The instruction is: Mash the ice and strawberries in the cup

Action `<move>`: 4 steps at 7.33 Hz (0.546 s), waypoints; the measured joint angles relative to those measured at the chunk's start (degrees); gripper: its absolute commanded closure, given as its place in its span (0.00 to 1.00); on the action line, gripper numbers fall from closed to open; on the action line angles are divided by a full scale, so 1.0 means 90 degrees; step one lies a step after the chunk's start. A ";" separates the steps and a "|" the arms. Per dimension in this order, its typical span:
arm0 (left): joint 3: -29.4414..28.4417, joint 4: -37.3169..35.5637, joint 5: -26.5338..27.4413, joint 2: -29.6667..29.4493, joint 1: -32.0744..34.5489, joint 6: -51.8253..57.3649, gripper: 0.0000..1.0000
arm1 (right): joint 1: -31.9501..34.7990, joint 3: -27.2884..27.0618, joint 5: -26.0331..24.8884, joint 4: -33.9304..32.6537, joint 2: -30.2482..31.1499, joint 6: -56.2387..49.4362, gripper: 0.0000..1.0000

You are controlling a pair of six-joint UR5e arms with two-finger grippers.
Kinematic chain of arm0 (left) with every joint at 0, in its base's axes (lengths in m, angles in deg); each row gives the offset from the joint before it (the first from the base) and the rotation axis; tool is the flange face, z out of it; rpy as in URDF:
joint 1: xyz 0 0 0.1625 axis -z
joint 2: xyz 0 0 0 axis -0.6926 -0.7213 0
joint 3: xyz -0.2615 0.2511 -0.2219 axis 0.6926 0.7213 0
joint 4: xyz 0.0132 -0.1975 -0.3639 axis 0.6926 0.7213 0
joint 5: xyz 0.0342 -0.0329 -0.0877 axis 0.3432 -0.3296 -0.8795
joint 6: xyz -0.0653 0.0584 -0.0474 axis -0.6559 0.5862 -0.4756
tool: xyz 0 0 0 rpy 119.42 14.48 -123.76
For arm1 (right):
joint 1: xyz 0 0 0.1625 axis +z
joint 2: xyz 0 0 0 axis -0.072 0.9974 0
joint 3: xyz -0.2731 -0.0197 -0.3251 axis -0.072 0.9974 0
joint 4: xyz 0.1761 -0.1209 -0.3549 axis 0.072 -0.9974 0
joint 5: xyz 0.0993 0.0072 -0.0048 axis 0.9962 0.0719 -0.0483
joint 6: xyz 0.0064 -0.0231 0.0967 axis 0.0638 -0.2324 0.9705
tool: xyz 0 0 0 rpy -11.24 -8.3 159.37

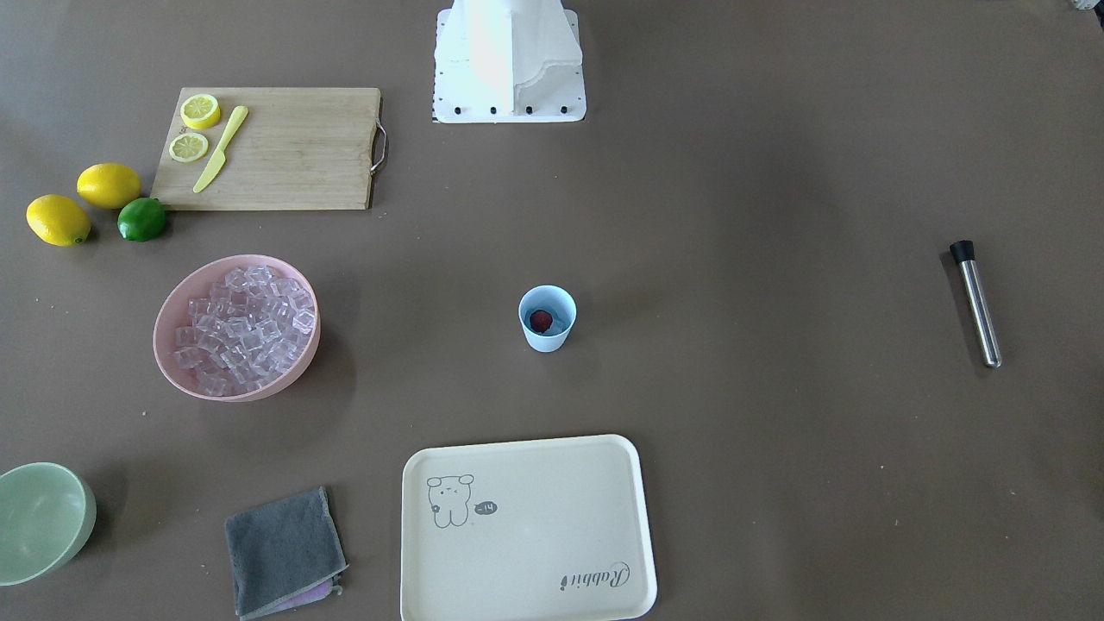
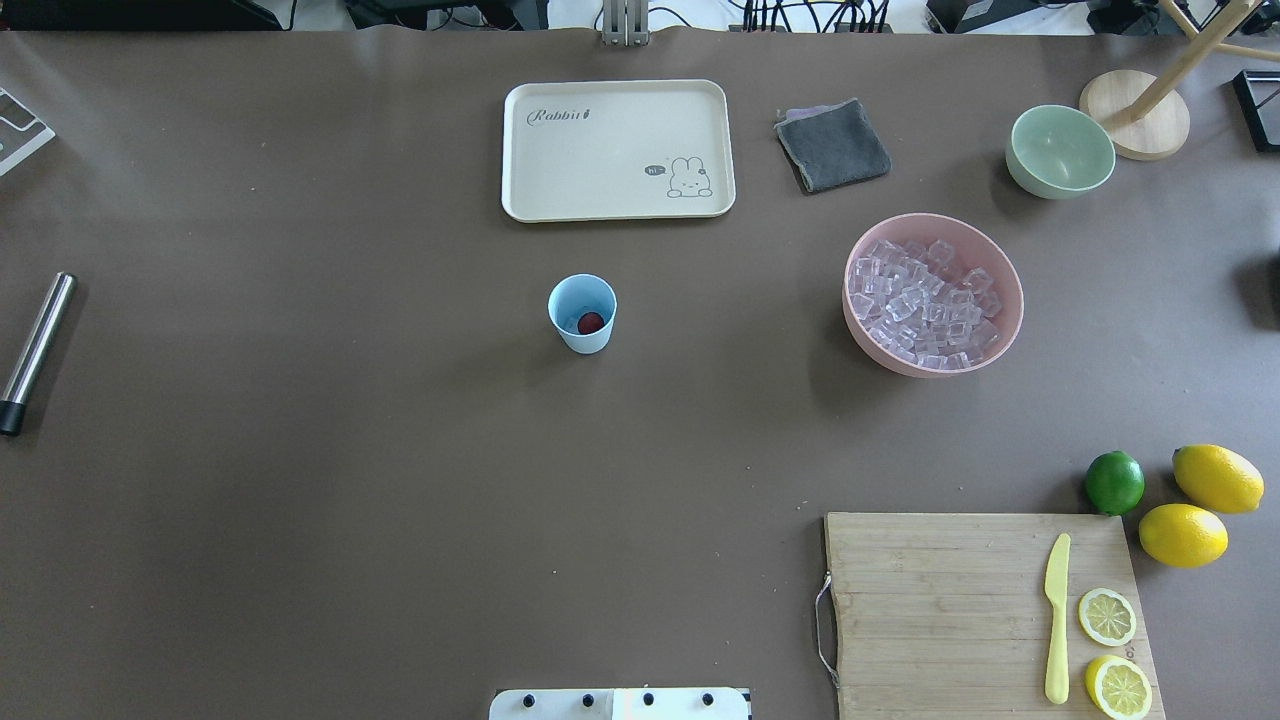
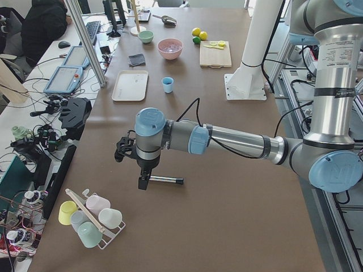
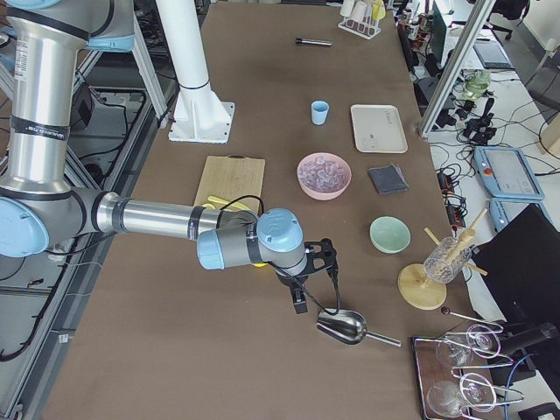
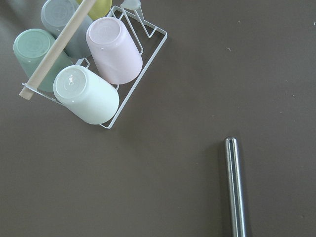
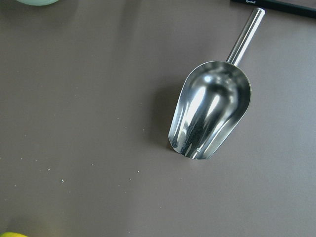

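Observation:
The light-blue cup [image 1: 547,319] [image 2: 583,313] stands upright mid-table with a red strawberry [image 1: 541,321] [image 2: 591,322] inside it. Ice [image 1: 241,329] [image 2: 925,300] fills the pink bowl [image 2: 1008,322]. A steel muddler [image 1: 977,304] [image 5: 236,187] lies on the table at the robot's left end. My left gripper [image 3: 143,182] hangs over that muddler [image 3: 167,180]; I cannot tell whether it is open or shut. My right gripper [image 4: 300,304] hovers beside a metal scoop [image 4: 343,326] [image 6: 210,111]; its state I also cannot tell. Neither wrist view shows fingers.
A cream tray [image 2: 520,150], grey cloth [image 2: 833,145] and pale green bowl [image 2: 1060,152] lie beyond the cup. A cutting board [image 2: 940,610] holds lemon slices and a yellow knife [image 2: 1057,618]; two lemons and a lime [image 2: 1114,482] sit beside it. A wire cup rack [image 5: 86,59] stands near the muddler.

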 measured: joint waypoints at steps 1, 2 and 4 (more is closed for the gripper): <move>-0.0099 0.0029 -0.0001 0.0014 -0.0004 0.0008 0.02 | 0.0000 0.0003 0.0006 0.0000 -0.0012 0.0000 0.01; -0.0151 0.0042 -0.0002 0.0022 -0.0007 0.0015 0.02 | 0.0000 0.0004 0.0006 -0.0002 -0.0013 0.0000 0.01; -0.0153 0.0048 -0.0002 0.0022 -0.0014 0.0010 0.02 | -0.0002 0.0007 -0.0004 -0.0007 -0.0025 0.0000 0.01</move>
